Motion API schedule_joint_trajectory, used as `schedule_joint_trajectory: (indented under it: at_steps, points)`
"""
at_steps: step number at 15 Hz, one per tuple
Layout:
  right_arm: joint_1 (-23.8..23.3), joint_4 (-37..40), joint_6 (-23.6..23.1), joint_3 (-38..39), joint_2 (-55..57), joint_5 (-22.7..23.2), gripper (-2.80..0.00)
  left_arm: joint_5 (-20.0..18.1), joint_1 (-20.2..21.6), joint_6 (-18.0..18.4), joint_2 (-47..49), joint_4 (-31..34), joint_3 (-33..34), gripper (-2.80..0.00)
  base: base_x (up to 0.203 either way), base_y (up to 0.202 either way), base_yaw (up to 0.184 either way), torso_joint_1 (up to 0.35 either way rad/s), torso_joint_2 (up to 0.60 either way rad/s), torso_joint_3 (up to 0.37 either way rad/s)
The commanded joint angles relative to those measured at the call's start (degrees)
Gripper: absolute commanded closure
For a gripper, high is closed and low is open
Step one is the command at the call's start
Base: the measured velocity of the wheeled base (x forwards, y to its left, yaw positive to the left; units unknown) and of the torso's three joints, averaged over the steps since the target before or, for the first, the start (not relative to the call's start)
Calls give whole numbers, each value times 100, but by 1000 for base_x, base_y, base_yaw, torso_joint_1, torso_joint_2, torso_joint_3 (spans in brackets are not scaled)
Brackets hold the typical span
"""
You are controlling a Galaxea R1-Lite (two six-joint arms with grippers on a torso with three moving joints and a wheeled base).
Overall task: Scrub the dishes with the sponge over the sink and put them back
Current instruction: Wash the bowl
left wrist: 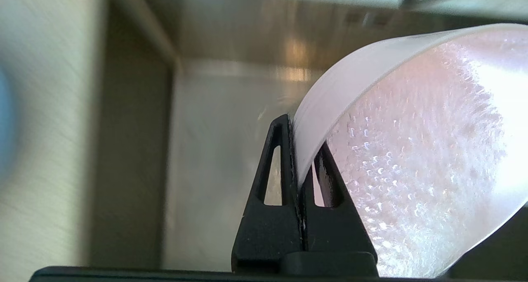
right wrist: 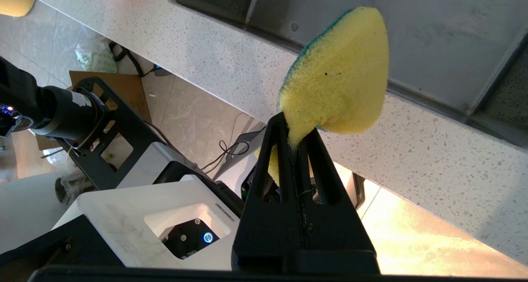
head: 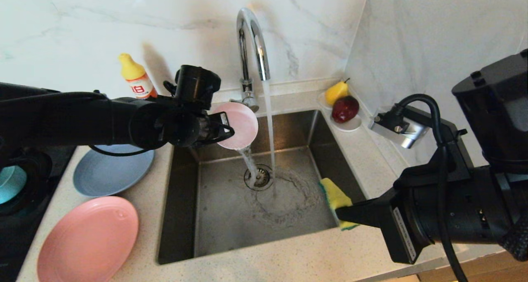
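Over the sink [head: 214, 216], the left gripper [head: 225, 127] pinches the pale pink bowl [head: 241, 125] by its rim, tipped to drain. The right gripper [head: 344, 214] clamps the sponge [head: 335, 196] near the front edge, ready for scrubbing.

Black arms, black cables, triangular slotted black gripper fingers [left wrist: 274, 166].

You can read little here. The one legible mark is on the yellow-capped bottle [head: 137, 81] at the upper left of the head view: large red characters on its white label that look like "18". Its smaller print is too small to read.
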Motion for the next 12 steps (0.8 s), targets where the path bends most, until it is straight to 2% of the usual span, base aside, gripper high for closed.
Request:
schedule_joint_trajectory:
  at_steps: [1,4,5,7,9,12]
  points:
    - [2,14,18,9,59,3,0,61,19,736,-821,-1520,1108,0,0,0,0,0,0,0]
    - [10,14,18,0,117,20,0,90,55,1722,-1287,-3644,2255,0,0,0,0,0,0,0]
    - [10,14,22,9,118,29,0,94,93,1905,-1386,-4166,2485,0,0,0,0,0,0,0]
    - [10,14,26,73,140,38,0,14,195,2009,-1632,-4916,2947,0,0,0,0,0,0,0]
    - [10,14,26,79,184,38,0,-334,238,2071,-1816,-5535,3236,0,0,0,0,0,0,0]
    - [10,14,26,80,184,29,0,-868,240,2280,-2171,-6083,3546,0,0,0,0,0,0,0]
